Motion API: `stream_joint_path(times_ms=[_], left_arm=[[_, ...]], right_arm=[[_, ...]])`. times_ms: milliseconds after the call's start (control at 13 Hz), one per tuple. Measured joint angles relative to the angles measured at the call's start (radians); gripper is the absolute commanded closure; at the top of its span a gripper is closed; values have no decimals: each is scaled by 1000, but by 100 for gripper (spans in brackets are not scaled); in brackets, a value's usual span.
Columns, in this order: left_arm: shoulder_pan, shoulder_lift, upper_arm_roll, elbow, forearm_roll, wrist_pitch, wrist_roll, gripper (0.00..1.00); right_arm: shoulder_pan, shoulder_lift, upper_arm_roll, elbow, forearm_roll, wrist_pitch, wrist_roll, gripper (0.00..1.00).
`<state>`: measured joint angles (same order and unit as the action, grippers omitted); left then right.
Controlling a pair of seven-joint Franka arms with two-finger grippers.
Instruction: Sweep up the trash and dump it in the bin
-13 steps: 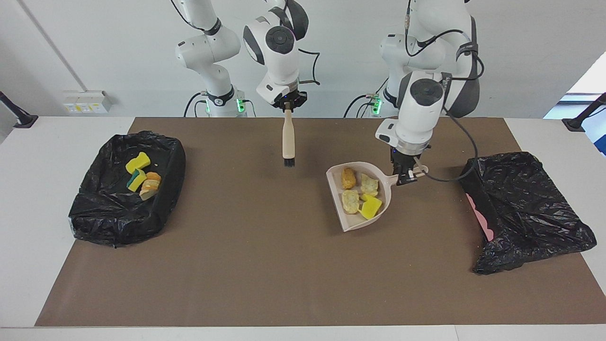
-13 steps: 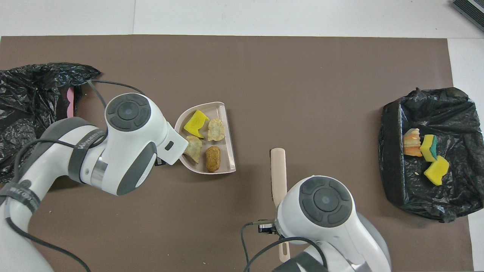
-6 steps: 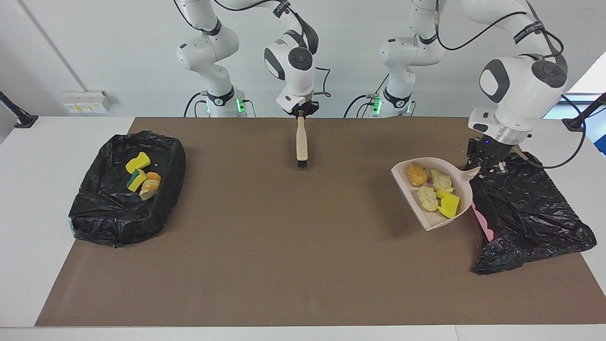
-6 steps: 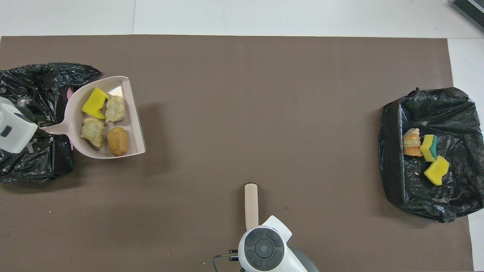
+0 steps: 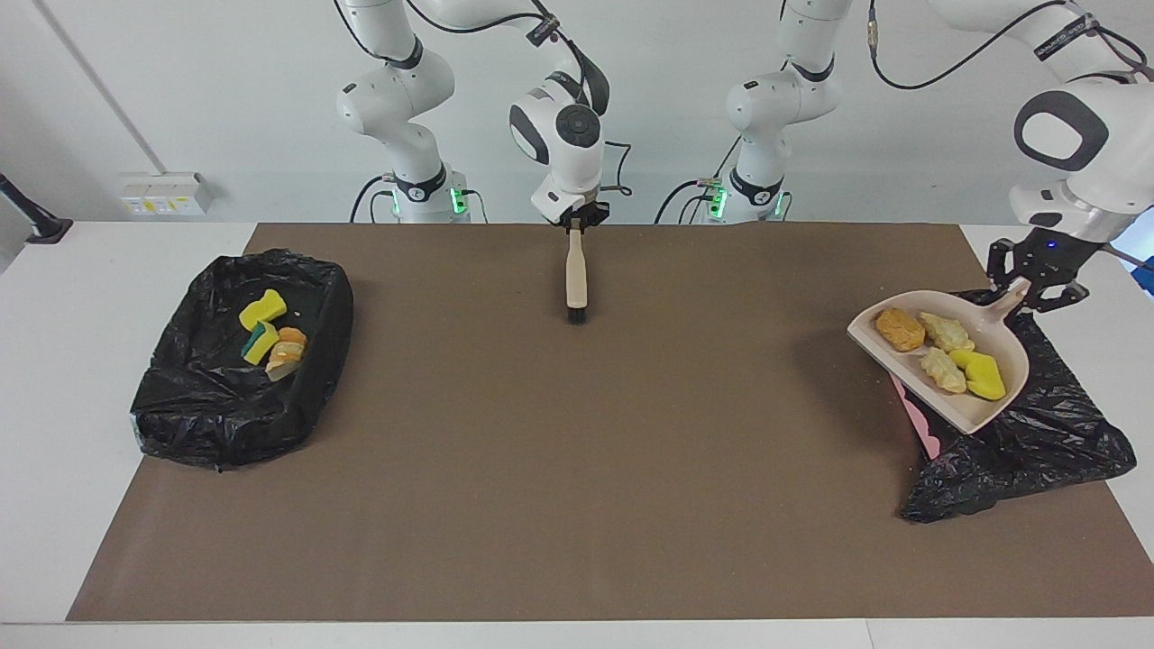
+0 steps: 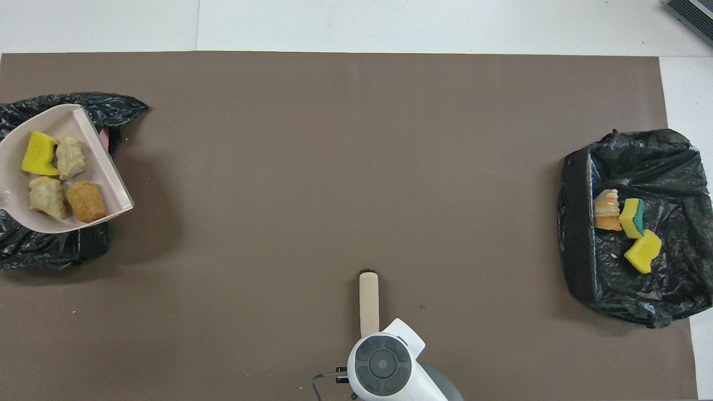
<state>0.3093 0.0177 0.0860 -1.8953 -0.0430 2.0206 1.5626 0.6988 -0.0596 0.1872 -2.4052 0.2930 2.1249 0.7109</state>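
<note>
Four pieces of trash (image 5: pixel 942 350) ride in the beige dustpan (image 5: pixel 1001 398): a brown crusty lump, two paler bread-like lumps and one yellow sponge wedge. The pan hangs in the air, tilted, over the black-bagged bin (image 5: pixel 1055 433) at the left arm's end of the table. The left gripper (image 5: pixel 1037 281) has its fingers pinched on the pan's handle, above the bag. Three more pieces (image 5: pixel 269 335) already lie in the second bagged bin (image 5: pixel 225 397) at the right arm's end.

The step in hand looks like the dump. To do it well, the pan's open lip should be brought fully over the bag's mouth before tipping, since that lip now points toward the middle of the table and a hasty tilt could spill lumps onto the brown mat (image 5: pixel 559 469). A slow wrist roll, lip lowered into the bag, would suit the light sponge.

The right gripper (image 5: pixel 574 225) waits near the robots, fingers pressed onto the brush (image 5: pixel 575 279), which rests bristles down on the mat.
</note>
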Motion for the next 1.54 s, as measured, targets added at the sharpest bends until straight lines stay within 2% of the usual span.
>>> stream_joint_path(times_ms=[231,385,615,923,1077,1308,1538], left_arm=[[90,21,1,61,29,0,84,100],[116,52,0,119,151,2,123,100],[117,106,-6,207,331,3,141,100],[110,131,-22,220,514,15,135,100],[95,131,-23,220,575,15,133,100],[72,131,-24,220,639,12,132,100],[58,131,-24,220,717,2,105,100]], right_arm=[[-10,0,-4,38,-1,1,0,0],[-56,-1,-8,83,-7,2,0,0],[-189,-2,-14,159,-87,3,-3,0],[-400,0,-17,250,-138,-3,-172,0],[-505,11,-19,276,-179,-7,-275,0],[-620,25,-19,353,-203,-18,-334,0],[-693,17,-28,489,-242,-156,-354,0]])
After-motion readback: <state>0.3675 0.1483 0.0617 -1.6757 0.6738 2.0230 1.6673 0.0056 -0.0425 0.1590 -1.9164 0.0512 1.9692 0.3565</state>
